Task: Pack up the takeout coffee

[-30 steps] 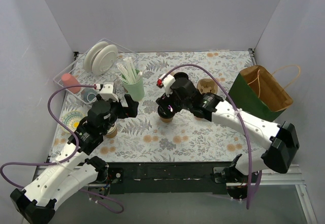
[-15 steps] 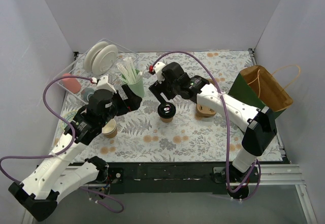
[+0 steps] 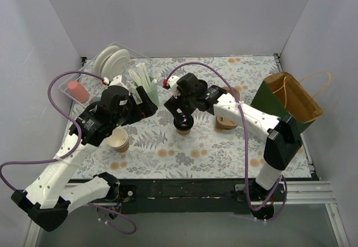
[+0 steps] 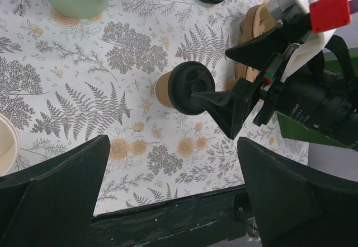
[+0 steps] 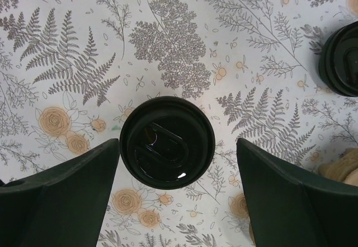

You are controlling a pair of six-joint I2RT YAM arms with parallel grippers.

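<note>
Right hand (image 5: 178, 146) has lowered: wide open, empty, above coffee cup (image 3: 183, 124) on surface (image 3: 212, 146). Left hand (image 4: 173, 146) open, empty. Bagging pending.

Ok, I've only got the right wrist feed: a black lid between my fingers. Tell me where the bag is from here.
Observer: The paper bag stands open at the table's right edge, to the right of the takeout coffee, with the pulp carrier between them.
Operator: Now give me the left arm.
Observer: The left gripper hangs open just left of the coffee, beside the mint-green cup of straws.
Operator: Check my fingers against the cup.
Observer: The right gripper is open above the cup. In the left wrist view one fingertip shows in front of the lid; I cannot tell if it touches.
</note>
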